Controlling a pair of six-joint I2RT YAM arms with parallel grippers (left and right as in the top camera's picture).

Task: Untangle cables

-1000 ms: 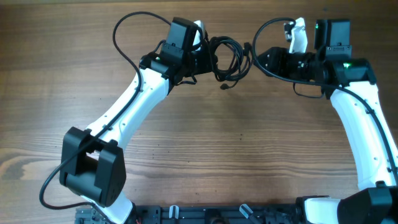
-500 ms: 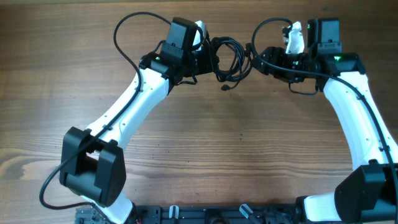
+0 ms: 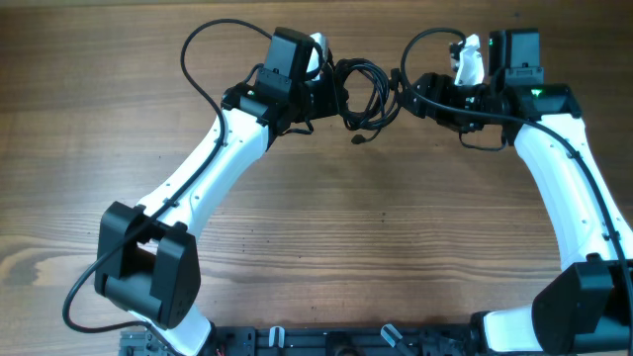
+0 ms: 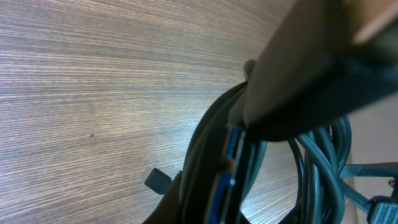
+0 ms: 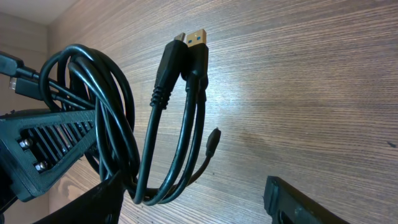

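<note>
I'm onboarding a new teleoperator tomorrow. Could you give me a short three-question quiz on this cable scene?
1. True or false: the cables lie spread out as separate loops across the table.
2. In the right wrist view, the jaws of the right gripper are: A) shut on a plug, B) wide open, C) out of view.
3. What colour is the metal tip of the USB plug?

Key: 1 false, they hang in one bunch between the two arms; 2 B; 3 gold.
</note>
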